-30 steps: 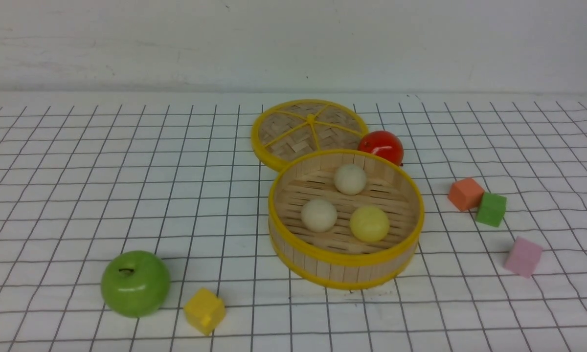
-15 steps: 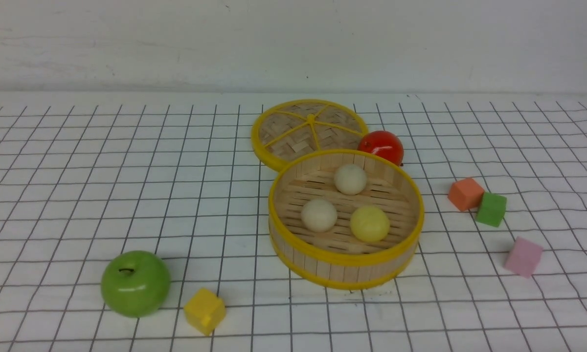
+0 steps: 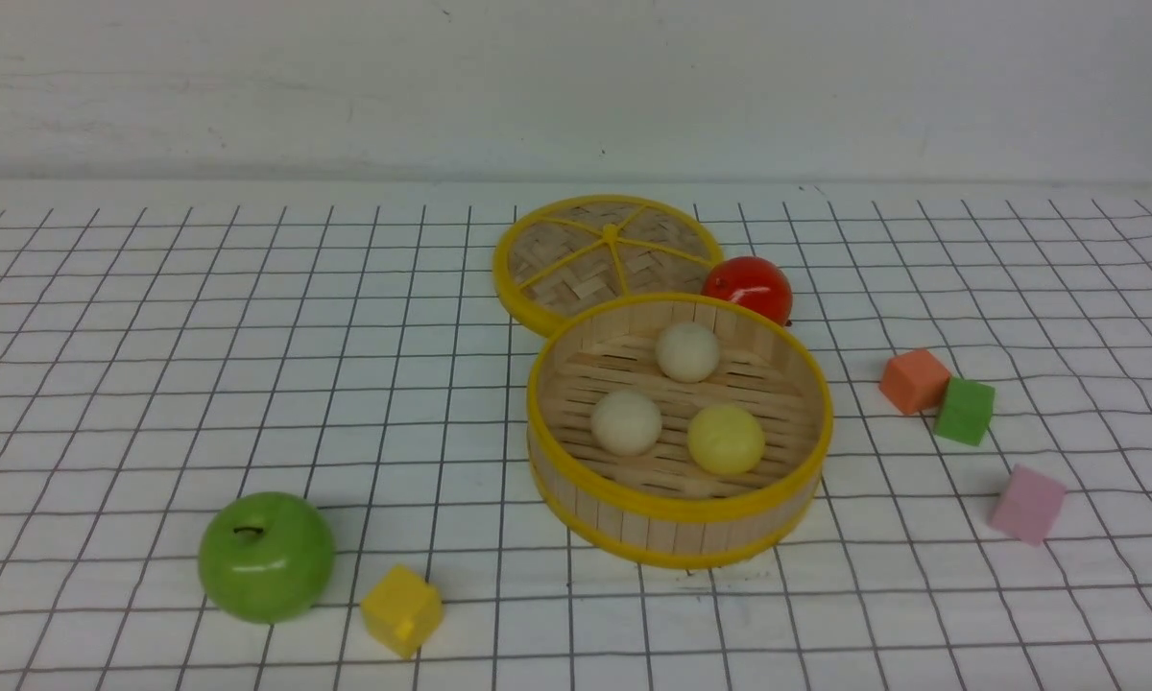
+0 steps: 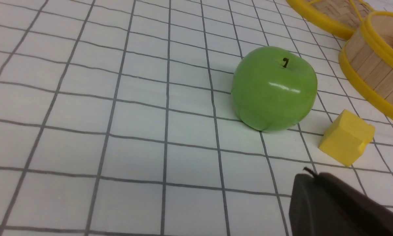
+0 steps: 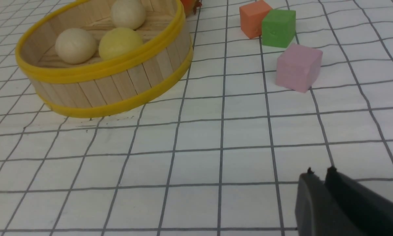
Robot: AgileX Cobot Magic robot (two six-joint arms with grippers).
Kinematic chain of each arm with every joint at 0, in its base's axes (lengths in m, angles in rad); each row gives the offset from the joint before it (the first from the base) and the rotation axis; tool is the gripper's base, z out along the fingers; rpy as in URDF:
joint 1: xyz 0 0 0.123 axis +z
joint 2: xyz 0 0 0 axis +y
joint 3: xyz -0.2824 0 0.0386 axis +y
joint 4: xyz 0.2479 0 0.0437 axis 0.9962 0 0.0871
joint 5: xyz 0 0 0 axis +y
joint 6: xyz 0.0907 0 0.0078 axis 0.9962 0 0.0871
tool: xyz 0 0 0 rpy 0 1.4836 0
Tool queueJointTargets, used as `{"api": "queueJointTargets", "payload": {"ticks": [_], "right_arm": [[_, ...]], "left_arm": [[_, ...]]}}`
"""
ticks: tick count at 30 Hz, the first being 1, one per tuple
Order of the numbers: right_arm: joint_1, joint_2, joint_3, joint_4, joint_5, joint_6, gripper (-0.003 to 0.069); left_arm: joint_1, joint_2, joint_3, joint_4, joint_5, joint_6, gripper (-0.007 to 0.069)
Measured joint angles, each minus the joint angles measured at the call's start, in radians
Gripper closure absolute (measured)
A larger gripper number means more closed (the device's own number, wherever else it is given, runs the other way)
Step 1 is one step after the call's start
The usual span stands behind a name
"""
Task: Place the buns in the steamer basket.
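Note:
The steamer basket (image 3: 677,504) stands mid-table with all three buns inside: a cream-white one at the back (image 3: 687,351), a cream-white one at the front left (image 3: 626,422), and a pale yellow one at the front right (image 3: 726,439). The basket (image 5: 118,82) and its buns also show in the right wrist view. Neither arm shows in the front view. My left gripper (image 4: 309,175) is shut and empty, on the near side of the green apple. My right gripper (image 5: 319,173) is shut and empty, above bare cloth on the near side of the pink cube.
A flat woven lid (image 3: 607,254) and a red ball (image 3: 749,286) lie behind the basket. A green apple (image 3: 266,557) and yellow cube (image 3: 401,609) sit front left. Orange (image 3: 914,380), green (image 3: 964,411) and pink (image 3: 1027,503) cubes sit on the right. A gridded cloth covers the table.

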Motion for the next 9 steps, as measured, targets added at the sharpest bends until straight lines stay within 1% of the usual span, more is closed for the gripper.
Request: {"api": "queueJointTargets", "payload": {"ticks": [9], "right_arm": [[0.0, 0.0, 0.0, 0.0, 0.0, 0.0, 0.0594]], "left_arm": [[0.0, 0.0, 0.0, 0.0, 0.0, 0.0, 0.0638]]}}
